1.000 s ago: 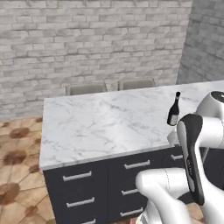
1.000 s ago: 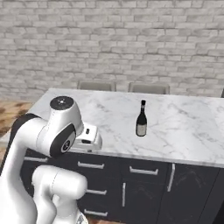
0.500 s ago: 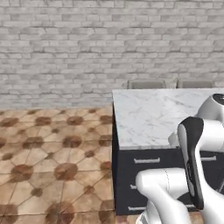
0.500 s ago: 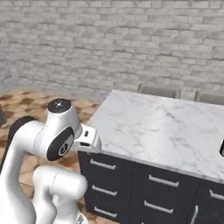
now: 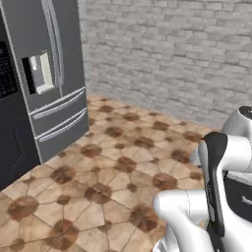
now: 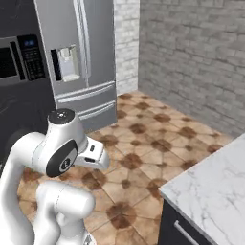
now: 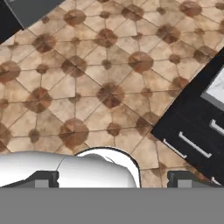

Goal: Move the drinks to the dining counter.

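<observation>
Showing at the lower right of the right base view, the dining counter (image 6: 210,191) pokes in as a corner of white grey-veined marble over a dark front with a silver bar handle. The hand view catches the same island to the right of the gripper (image 7: 113,179): dark drawers (image 7: 192,127) with silver handles, a sliver of pale top above them. The drinks cannot be made out in these pictures.

The gripper's fingertips (image 7: 43,179) sit far apart at the bottom of the hand view, with nothing between them; it is wide open and empty, pointing down at the floor.

Below and ahead of the gripper spreads a tiled floor (image 5: 113,167) in tan and cream with brown rosettes. Beyond it rises a grey-white brick wall (image 5: 172,54).

The left base view gives a steel fridge (image 5: 49,78) with a dispenser in its door, left of the arm (image 5: 216,192). The right base view adds a black built-in microwave (image 6: 19,57) beside the fridge.
</observation>
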